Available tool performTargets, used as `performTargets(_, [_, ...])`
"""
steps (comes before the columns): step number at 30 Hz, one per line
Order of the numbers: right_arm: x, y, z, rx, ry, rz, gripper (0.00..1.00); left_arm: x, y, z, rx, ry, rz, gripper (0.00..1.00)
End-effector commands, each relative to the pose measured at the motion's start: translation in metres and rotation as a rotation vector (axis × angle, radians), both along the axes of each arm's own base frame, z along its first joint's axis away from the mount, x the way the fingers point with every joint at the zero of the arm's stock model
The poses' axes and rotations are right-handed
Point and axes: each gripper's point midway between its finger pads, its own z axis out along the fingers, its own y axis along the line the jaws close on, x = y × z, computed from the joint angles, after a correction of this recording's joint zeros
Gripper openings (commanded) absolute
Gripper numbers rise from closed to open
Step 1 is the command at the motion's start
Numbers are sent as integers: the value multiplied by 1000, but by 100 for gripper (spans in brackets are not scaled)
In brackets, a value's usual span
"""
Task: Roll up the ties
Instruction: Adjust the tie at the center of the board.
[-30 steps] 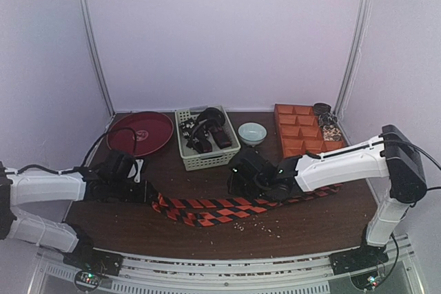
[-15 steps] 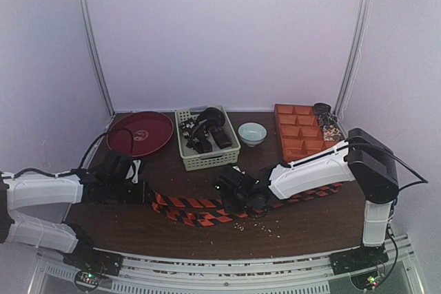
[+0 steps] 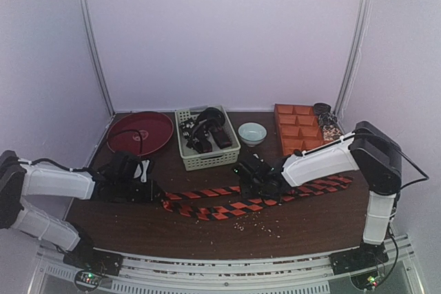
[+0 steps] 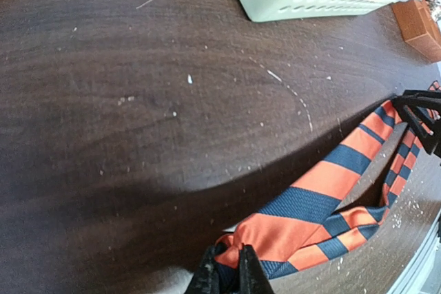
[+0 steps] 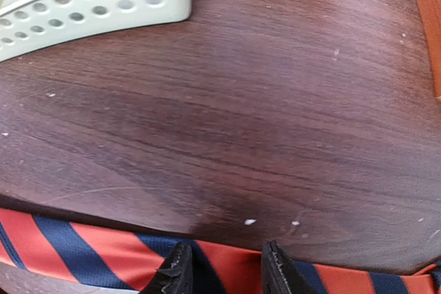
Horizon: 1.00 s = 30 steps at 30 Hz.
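One of the ties (image 3: 234,201), striped orange-red and dark, lies folded along the table's front half; it also shows in the left wrist view as the striped tie (image 4: 310,197). My left gripper (image 3: 148,191) (image 4: 228,270) is shut on its bunched left end, low at the table. My right gripper (image 3: 258,180) (image 5: 224,266) is over the tie's middle (image 5: 83,253), jaws apart, its fingertips (image 5: 176,270) down on the flat fabric. Dark ties (image 3: 207,132) lie piled in the pale basket (image 3: 189,160).
At the back are a red plate (image 3: 140,133), a pale bowl (image 3: 252,133) and an orange compartment tray (image 3: 298,129) with small rolls (image 3: 329,129) on its right side. Crumbs (image 3: 241,225) dot the front of the table. The basket's corner (image 5: 89,5) lies just beyond my right gripper.
My left gripper has closed on the tie's end. My right gripper swung left, then came back right and farther from the front edge. The tie now lies straighter and farther back.
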Motion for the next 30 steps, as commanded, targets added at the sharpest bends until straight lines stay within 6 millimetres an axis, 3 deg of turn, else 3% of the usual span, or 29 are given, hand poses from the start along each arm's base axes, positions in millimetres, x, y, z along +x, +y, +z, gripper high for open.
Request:
performTargets(1, [-6,-17,11,-71,15,7,36,15,-1,8,30,-35,9,9])
performTargets(6, [-17,30,34,77,16,40,37,2,15,8,67,-26,27,14])
performTargets(13, [-29,73,14,71,58,60,39,-14,32,-3,114,3,45,26])
performTargets(18, [-35,75,0,29,78,41,37,-17,37,5,104,-12,77,28])
performTargets(24, [-38,74,-11,-3,87,35,34,-17,31,24,33,-66,66,28])
performTargets(30, [-37,71,-24,-62,96,32,17,-14,34,25,41,-73,93,28])
